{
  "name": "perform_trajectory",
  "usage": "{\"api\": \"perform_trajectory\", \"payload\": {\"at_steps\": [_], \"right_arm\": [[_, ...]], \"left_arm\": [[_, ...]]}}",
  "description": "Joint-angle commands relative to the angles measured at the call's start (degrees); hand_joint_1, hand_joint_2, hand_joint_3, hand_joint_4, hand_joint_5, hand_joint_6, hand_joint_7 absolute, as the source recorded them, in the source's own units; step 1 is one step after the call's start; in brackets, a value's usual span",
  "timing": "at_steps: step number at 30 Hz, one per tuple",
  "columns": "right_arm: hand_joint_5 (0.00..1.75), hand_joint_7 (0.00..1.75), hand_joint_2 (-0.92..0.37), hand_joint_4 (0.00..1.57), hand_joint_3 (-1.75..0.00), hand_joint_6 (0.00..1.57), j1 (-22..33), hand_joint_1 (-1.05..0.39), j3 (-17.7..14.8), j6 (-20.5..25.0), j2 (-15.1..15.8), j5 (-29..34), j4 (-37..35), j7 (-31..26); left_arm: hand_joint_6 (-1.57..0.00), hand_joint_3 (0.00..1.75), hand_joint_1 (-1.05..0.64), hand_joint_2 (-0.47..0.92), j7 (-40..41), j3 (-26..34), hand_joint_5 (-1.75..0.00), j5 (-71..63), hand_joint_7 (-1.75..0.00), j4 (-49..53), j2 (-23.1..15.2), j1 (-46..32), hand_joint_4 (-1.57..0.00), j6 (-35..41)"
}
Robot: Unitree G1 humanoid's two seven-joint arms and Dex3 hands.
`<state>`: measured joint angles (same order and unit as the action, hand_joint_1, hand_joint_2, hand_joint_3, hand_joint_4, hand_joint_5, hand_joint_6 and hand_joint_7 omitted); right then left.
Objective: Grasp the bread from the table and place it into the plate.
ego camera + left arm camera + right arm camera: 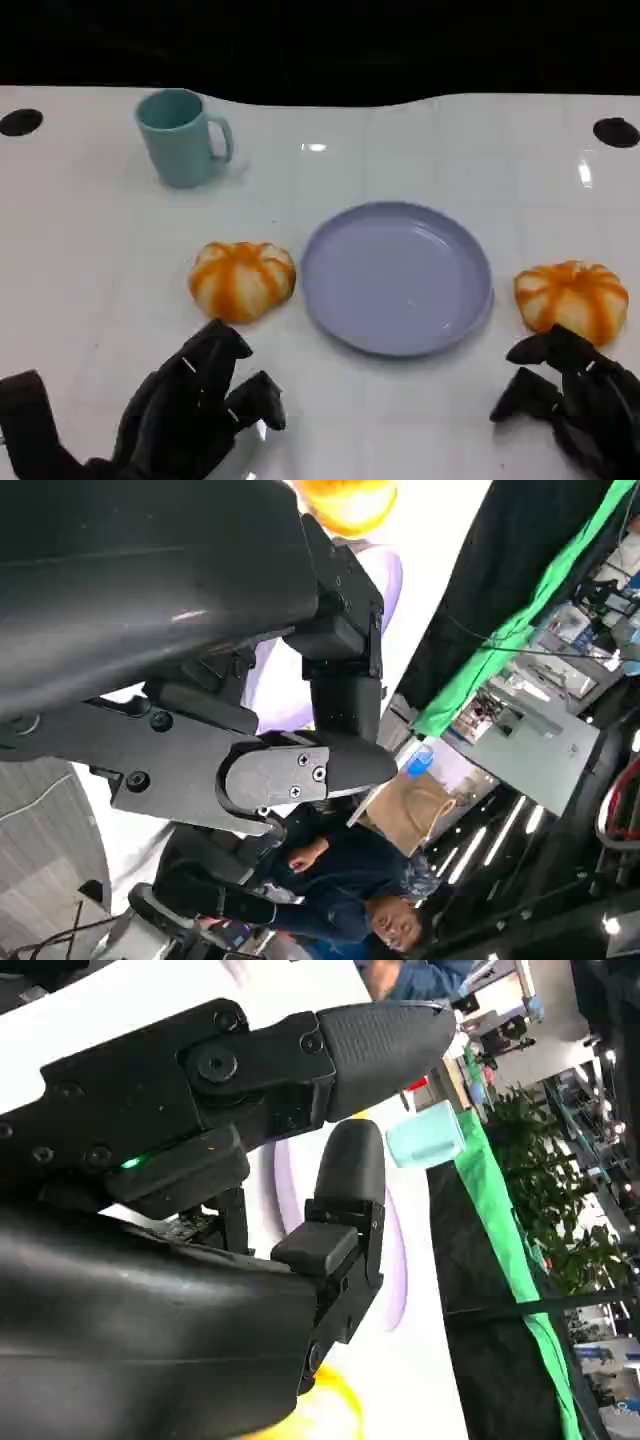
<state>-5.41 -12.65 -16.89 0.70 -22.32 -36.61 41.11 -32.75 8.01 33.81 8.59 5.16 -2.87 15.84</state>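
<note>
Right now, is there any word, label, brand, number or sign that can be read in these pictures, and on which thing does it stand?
None can be read.
Mug: plain, no print.
Plate: plain, no mark.
Two breads: only orange stripes.
Left hand and right hand: no legible marking.
Background room in the wrist views: any signs are too blurred to read.

Left hand [200,405] low, fingers apart, holding nothing. Right hand [575,400] low, fingers spread, holding nothing.
</note>
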Motion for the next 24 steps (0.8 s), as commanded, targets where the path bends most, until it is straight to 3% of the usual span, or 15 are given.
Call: {"api": "perform_trajectory", "payload": {"at_steps": [1,24], "right_arm": [[1.51,1.19,-0.92,0.64,-0.26,0.58,-0.03,-0.53,-0.46,-0.15,0.71,-0.66,-0.09,0.33],[1.52,1.22,-0.92,0.64,-0.28,0.56,-0.17,-0.52,-0.49,-0.84,0.57,-0.47,-0.45,0.2]], "left_arm": [[-0.49,0.35,-0.51,0.92,0.67,0.49,-1.75,-0.07,-1.75,-0.42,-0.51,-0.1,-0.76,-0.68],[-0.45,0.39,-0.51,0.92,-0.16,-0.09,-1.75,-1.67,-1.75,0.24,-0.76,0.09,-0.73,-4.48]]}}
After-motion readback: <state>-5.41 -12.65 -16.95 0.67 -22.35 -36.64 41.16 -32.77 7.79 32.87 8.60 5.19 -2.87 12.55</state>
